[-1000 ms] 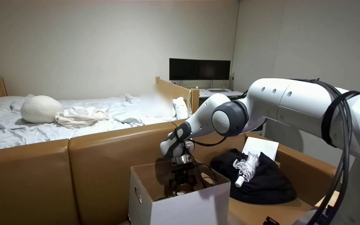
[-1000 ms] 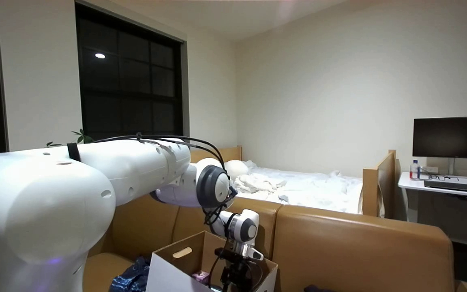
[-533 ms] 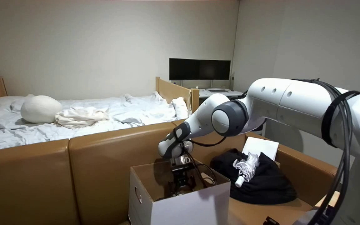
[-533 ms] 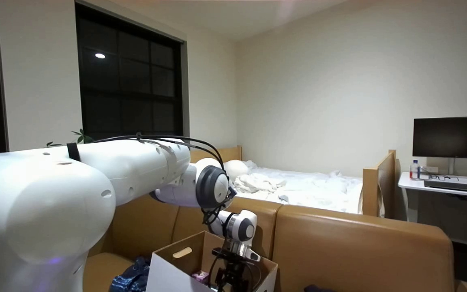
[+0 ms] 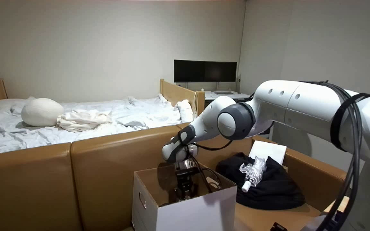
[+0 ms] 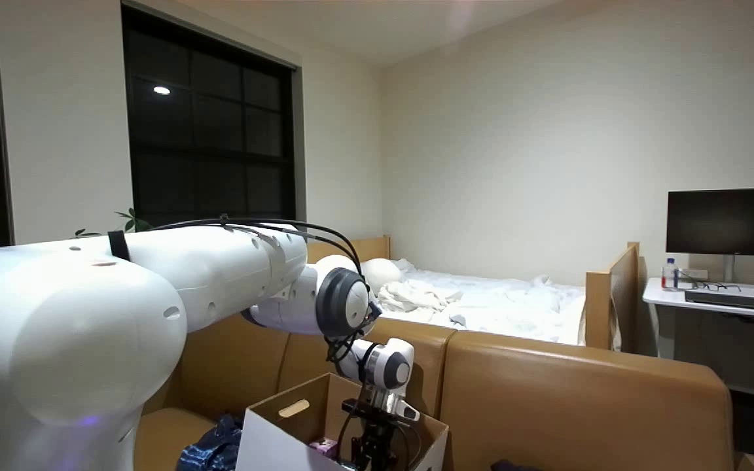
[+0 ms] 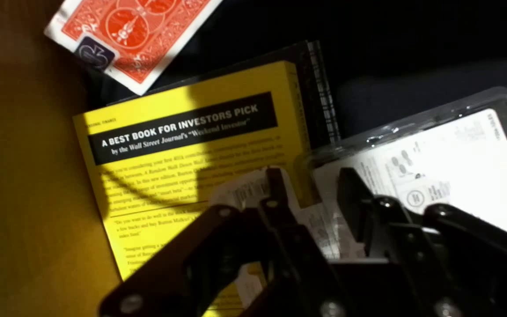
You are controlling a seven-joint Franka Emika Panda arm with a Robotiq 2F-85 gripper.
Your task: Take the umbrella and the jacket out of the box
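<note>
The umbrella (image 5: pixel 254 171), a crumpled clear one with a white end, lies outside the box on a heap of black cloth (image 5: pixel 271 195). Dark cloth (image 7: pixel 412 75) also spreads under the items inside the box. Which cloth is the jacket I cannot tell. My gripper (image 7: pixel 310 171) points down inside the white cardboard box (image 5: pixel 194 213), its jaws partly closed with a clear gap between the fingertips. Behind that gap the wrist view shows a plastic package (image 7: pixel 460 171) with a white label and a paler piece with a barcode (image 7: pixel 242 189). No grip on either is visible.
In the wrist view a yellow book (image 7: pixel 156 185) and a red card deck (image 7: pixel 134 33) lie beside the jaws. A pink item (image 6: pixel 324 447) is in the box. The brown sofa back (image 5: pixel 124 160) rises behind; patterned blue cloth (image 6: pixel 213 445) sits beside the box.
The fingers have drawn closer together over the last second. The wrist has shifted slightly left in both exterior views. The umbrella and black cloth have stayed put.
</note>
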